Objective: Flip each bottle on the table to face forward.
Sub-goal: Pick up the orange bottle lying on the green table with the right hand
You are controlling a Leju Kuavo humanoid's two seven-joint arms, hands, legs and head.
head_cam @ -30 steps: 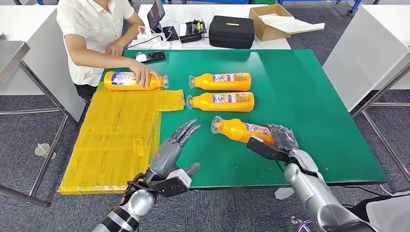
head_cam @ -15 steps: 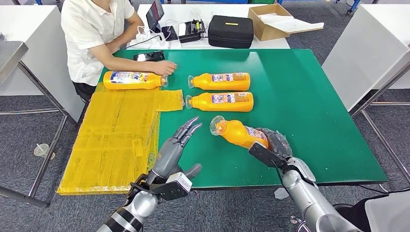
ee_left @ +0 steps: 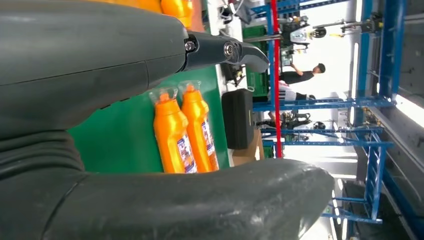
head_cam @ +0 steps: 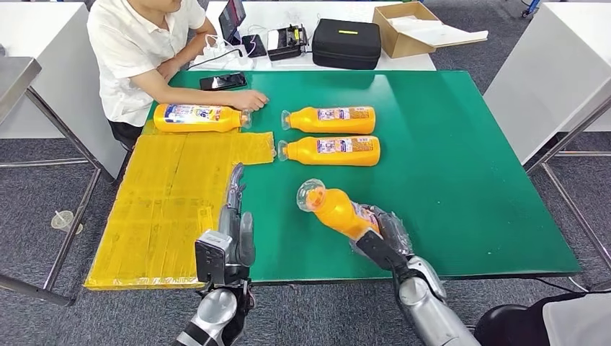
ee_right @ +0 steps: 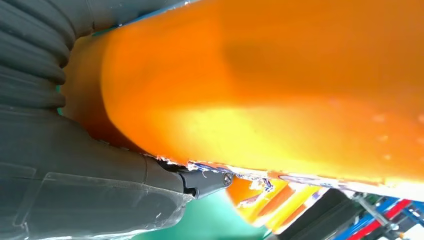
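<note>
Step in hand: I judge I'm lifting the nearest bottle (head_cam: 337, 210), cap end up, and carrying it left
Where the bottle is: near the front edge of the green table (head_cam: 461, 144), cap end raised and pointing up-left, base end buried in my right hand (head_cam: 382, 232)
Right hand: grasping the bottle's lower body; in the right wrist view the fingers (ee_right: 205, 182) wrap the orange wall beside the label edge
How to do it well: I'd turn the wrist slowly, keep the grip low and firm so the smooth plastic doesn't slip, then lower it flat, parallel to the two bottles (head_cam: 330, 135) lying farther back with labels showing
Left hand: released, holding nothing, fingers apart and straight, standing edge-on near the border between the yellow sheet (head_cam: 173, 202) and the green; left hand (head_cam: 234, 231) is well apart from the bottle
Left arm pose: forearm comes up from below, palm turned sideways
Watch: a person's hand (head_cam: 248, 99) rests by the far-left bottle (head_cam: 198, 118); I'd stay clear of it
</note>
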